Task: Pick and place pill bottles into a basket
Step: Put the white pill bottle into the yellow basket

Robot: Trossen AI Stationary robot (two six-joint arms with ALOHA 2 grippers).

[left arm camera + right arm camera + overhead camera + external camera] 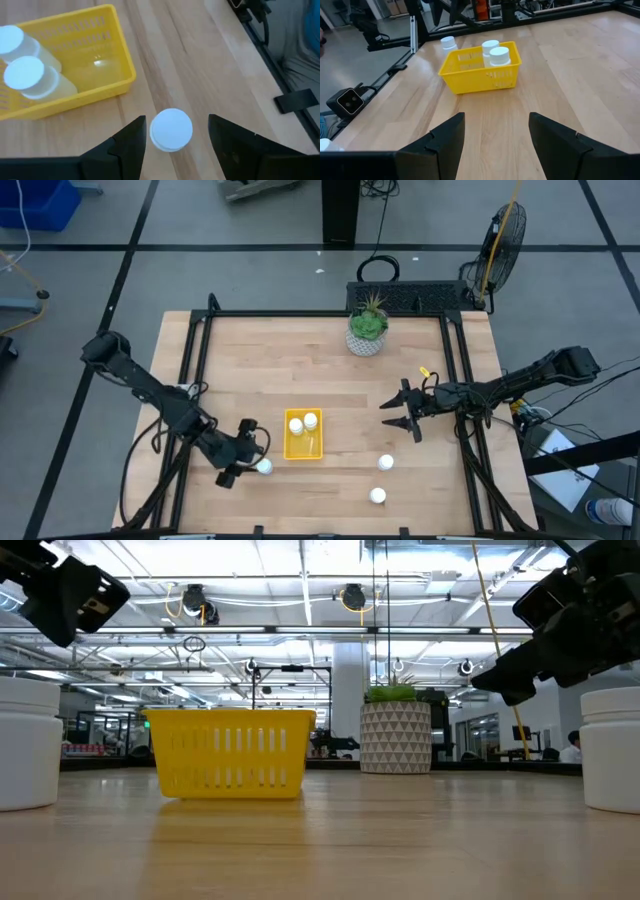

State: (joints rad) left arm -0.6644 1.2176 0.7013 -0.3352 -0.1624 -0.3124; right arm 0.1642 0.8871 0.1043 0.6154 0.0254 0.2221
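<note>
The yellow basket [303, 442] stands at the table's middle front with two white pill bottles [303, 422] upright in it; they also show in the left wrist view [22, 75] and the right wrist view [495, 51]. A third bottle [171, 130] stands upright on the table just near-left of the basket [75, 55]. My left gripper [175, 137] is open, above this bottle, not touching it. Two more bottles [386, 463] [377, 496] stand at the front right. My right gripper [405, 415] is open and empty, above the table right of the basket [480, 75].
A white patterned pot with a green plant [368, 335] stands at the far middle of the table. Black frame rails [195, 360] run along the table's left, right and far edges. Bare wood lies between the basket and my right gripper [495, 135].
</note>
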